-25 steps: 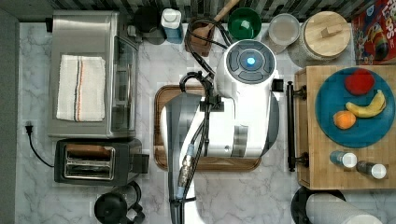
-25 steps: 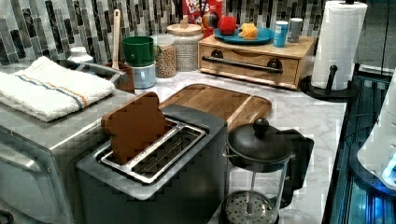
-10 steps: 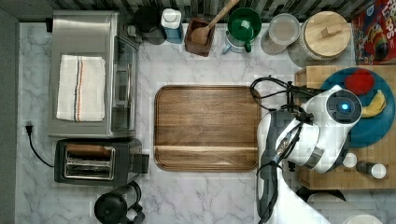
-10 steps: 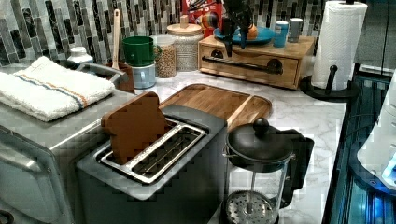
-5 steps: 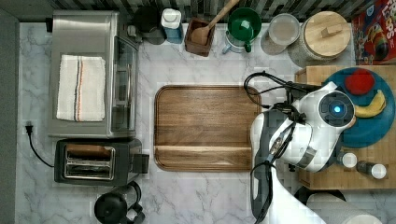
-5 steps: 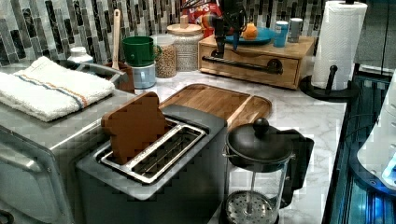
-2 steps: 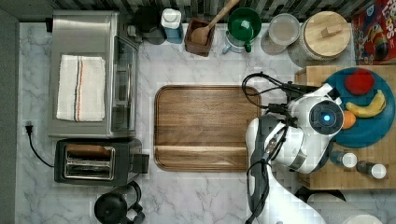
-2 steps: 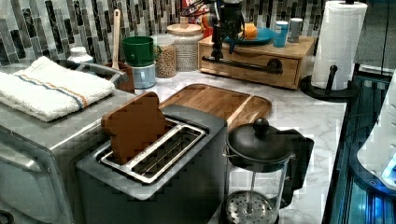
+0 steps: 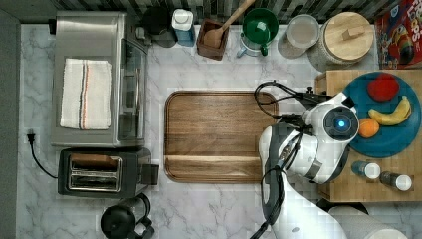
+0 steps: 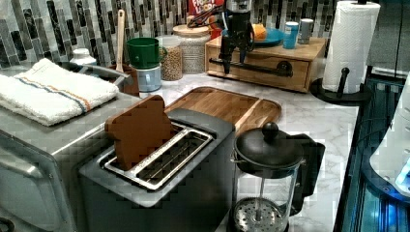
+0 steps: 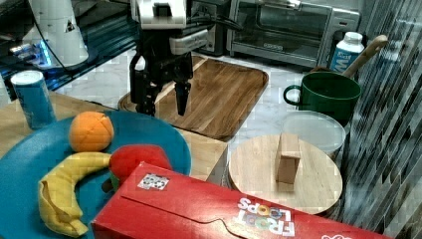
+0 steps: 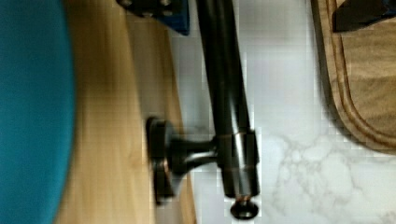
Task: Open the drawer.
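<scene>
Careful here: your pincer [image 10: 233, 54] hangs with its two dark fingers [image 11: 182, 102] spread wide and empty, straddling the long black bar handle [image 10: 251, 67] near the end toward the left view's left, and nothing is clamped yet. The drawer [image 10: 261, 70] sits shut in the light bamboo unit at the back of the counter [image 9: 219, 209], on the top view's right, just beside the brown tray [image 9: 215, 135]. Because the grasp point looks well off the handle's middle, a pull from there could, I judge, skew the drawer in its slot and jam it. The bar is a smooth, round, glossy dark metal rod on a flared post, as the wrist view shows [image 12: 224, 93], so fingers that close shallow might slide along or off it. The unit seems light and stands loose on polished marble; a hard tug could drag the whole box rather than the drawer. On top sit a teal plate [image 11: 30, 149] with an orange [image 11: 91, 131], a banana [image 11: 64, 191] and a red fruit [image 11: 139, 162], plus a blue tin [image 11: 32, 97]; round, rollable things that a jolt could spill.
</scene>
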